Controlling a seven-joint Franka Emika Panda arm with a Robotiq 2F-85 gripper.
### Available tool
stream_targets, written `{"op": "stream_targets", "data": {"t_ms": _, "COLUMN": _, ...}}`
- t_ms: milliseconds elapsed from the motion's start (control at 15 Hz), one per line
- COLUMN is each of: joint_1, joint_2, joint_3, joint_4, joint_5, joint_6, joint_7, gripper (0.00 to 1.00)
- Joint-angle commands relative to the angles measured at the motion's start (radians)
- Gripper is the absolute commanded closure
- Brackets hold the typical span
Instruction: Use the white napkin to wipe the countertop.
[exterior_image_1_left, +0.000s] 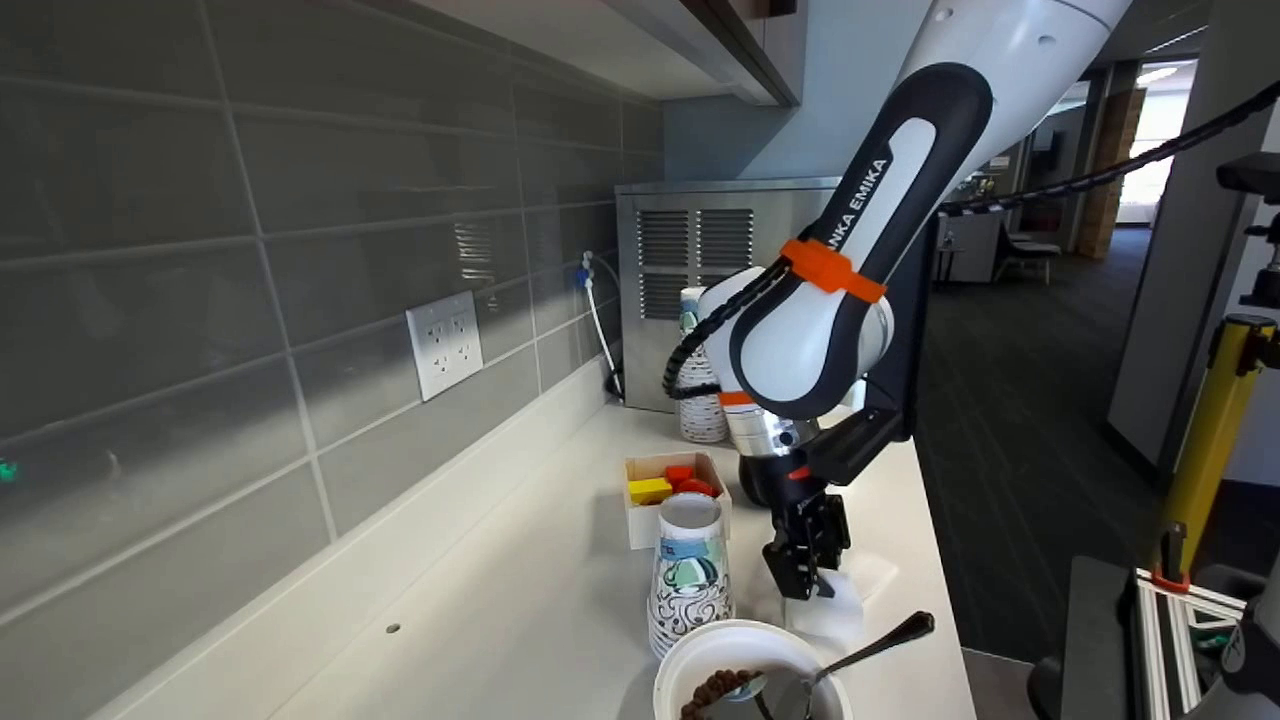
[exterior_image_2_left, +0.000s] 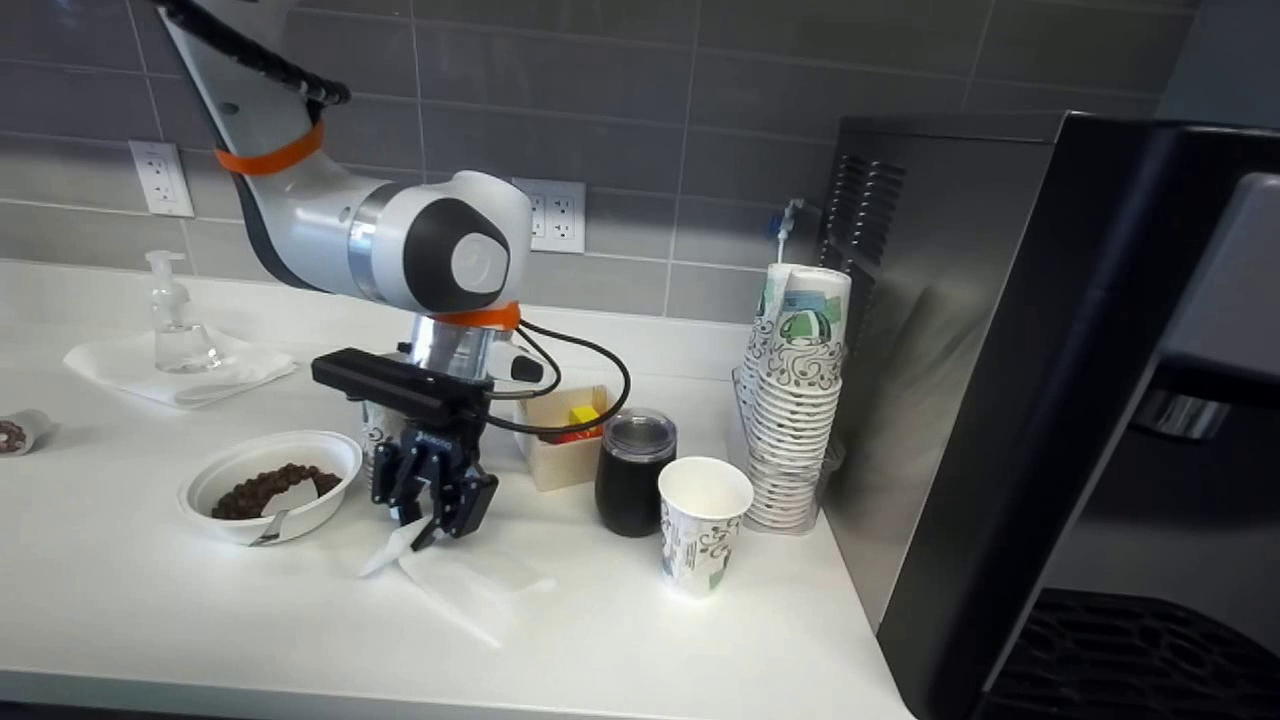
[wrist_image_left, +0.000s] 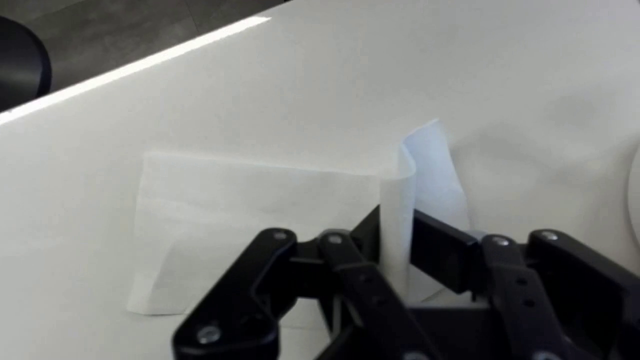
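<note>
Near the back edge we see a clear, white-topped pump bottle (exterior_image_2_left: 180, 345); between the back and front edges, a round white bowl (exterior_image_2_left: 260, 455) holds brown balls (exterior_image_2_left: 260, 490) and a metal spoon (exterior_image_1_left: 900, 634). We find an open cream box (exterior_image_2_left: 565, 466) of red and yellow pieces (exterior_image_1_left: 695, 487) just beside a black, clear-lidded tumbler (exterior_image_2_left: 625, 490), a patterned white paper cup (exterior_image_2_left: 700, 545) upright nearer the front edge, and a stack of patterned paper cups (exterior_image_2_left: 795, 430) beside a steel-and-black machine (exterior_image_2_left: 930, 340).

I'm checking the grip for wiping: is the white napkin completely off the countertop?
No, in the wrist view the hand holds a raised fold of the white napkin while its broad part lies on the countertop.
</note>
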Motion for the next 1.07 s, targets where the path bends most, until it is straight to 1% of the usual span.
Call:
{"op": "stream_targets", "data": {"t_ms": 0, "joint_1": 0.002, "joint_2": 0.004, "joint_3": 0.011, "joint_4": 0.026, "joint_5": -0.009, "joint_6": -0.002, "joint_7": -0.082, "gripper": 0.97}}
{"op": "stream_targets", "data": {"t_ms": 67, "joint_1": 0.0, "joint_2": 0.001, "joint_3": 0.014, "joint_4": 0.027, "joint_5": -0.001, "joint_6": -0.004, "joint_7": -0.104, "gripper": 0.65}}
{"op": "stream_targets", "data": {"t_ms": 133, "joint_1": -0.001, "joint_2": -0.002, "joint_3": 0.014, "joint_4": 0.026, "joint_5": 0.0, "joint_6": -0.004, "joint_7": -0.114, "gripper": 0.63}}
{"op": "stream_targets", "data": {"t_ms": 200, "joint_1": -0.001, "joint_2": -0.009, "joint_3": 0.012, "joint_4": 0.021, "joint_5": -0.004, "joint_6": -0.007, "joint_7": -0.123, "gripper": 0.57}}
{"op": "stream_targets", "data": {"t_ms": 667, "joint_1": -0.004, "joint_2": -0.083, "joint_3": 0.008, "joint_4": -0.037, "joint_5": -0.004, "joint_6": -0.006, "joint_7": -0.136, "gripper": 0.04}}
{"op": "stream_targets", "data": {"t_ms": 733, "joint_1": -0.003, "joint_2": -0.099, "joint_3": 0.008, "joint_4": -0.047, "joint_5": -0.006, "joint_6": -0.009, "joint_7": -0.13, "gripper": 0.0}}
{"op": "stream_targets", "data": {"t_ms": 1000, "joint_1": 0.005, "joint_2": -0.187, "joint_3": 0.01, "joint_4": -0.103, "joint_5": -0.022, "joint_6": -0.018, "joint_7": -0.093, "gripper": 0.0}}
